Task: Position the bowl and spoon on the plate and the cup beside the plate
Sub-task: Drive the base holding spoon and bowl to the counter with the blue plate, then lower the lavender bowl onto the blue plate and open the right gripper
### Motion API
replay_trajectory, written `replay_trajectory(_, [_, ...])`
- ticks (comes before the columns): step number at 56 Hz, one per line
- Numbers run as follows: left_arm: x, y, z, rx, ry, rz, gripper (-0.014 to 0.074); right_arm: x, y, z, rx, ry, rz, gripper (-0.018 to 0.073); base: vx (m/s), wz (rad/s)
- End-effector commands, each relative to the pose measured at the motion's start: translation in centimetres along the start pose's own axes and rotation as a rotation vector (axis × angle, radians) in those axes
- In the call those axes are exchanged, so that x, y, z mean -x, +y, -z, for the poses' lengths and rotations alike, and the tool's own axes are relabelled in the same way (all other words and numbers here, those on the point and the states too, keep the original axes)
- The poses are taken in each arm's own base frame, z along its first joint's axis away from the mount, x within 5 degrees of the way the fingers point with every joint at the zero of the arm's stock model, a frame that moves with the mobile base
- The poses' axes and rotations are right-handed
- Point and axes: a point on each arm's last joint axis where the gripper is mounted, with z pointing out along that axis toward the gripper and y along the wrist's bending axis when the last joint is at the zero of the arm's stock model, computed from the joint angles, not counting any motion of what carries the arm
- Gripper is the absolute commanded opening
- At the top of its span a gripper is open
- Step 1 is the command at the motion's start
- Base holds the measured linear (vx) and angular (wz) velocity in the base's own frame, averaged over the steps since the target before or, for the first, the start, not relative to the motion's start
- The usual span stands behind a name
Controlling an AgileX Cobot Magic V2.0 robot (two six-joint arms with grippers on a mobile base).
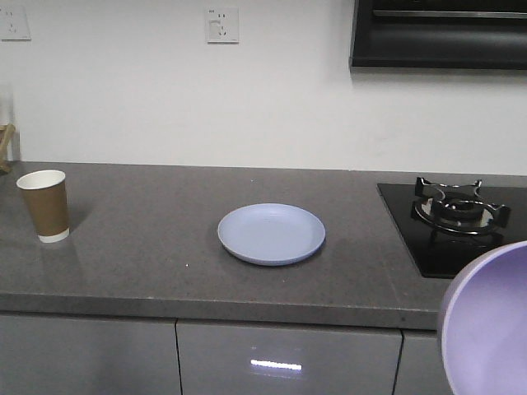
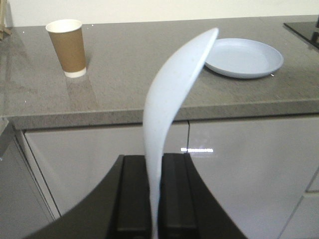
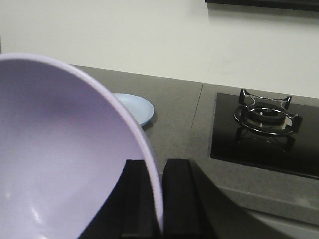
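The pale blue plate [image 1: 271,234] lies mid-counter; it also shows as the plate [image 2: 244,57] and the plate [image 3: 135,108]. At the far left stands the brown paper cup [image 1: 44,205], the cup [image 2: 68,47] upright. My left gripper [image 2: 155,164] is shut on the handle of the pale spoon [image 2: 169,104], held in front of the counter's edge. My right gripper [image 3: 158,167] is shut on the rim of the lavender bowl [image 3: 60,149], which hangs off the front right corner as the bowl [image 1: 486,325].
A black gas hob [image 1: 457,218] with a burner grate sits at the counter's right end. Grey cabinet doors [image 1: 288,358] run below the counter edge. A dark hood [image 1: 436,33] hangs on the wall above the hob.
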Motion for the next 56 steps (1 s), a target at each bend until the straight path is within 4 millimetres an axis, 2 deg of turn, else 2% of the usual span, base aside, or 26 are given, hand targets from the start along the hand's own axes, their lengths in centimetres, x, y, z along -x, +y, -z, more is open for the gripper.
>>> replay_trajectory(1, [1.41,-0.17,0.33,-0.018,-0.096,0.002,-0.0006,1.66,-0.22,0.21,-0.022,-0.110,0.004,-0.0008,0.39,0.11])
replay_trajectory(29, [1.41,-0.17,0.33,-0.018,-0.096,0.002,-0.0006,1.66,-0.22,0.21,-0.022,-0.110,0.004,-0.0008,0.42,0.07])
replay_trajectory(56, [1.41,-0.17,0.33,-0.018,-0.096,0.002,-0.0006,1.66,-0.22,0.21,-0.022,-0.110,0.004,-0.0008,0.35,-0.07])
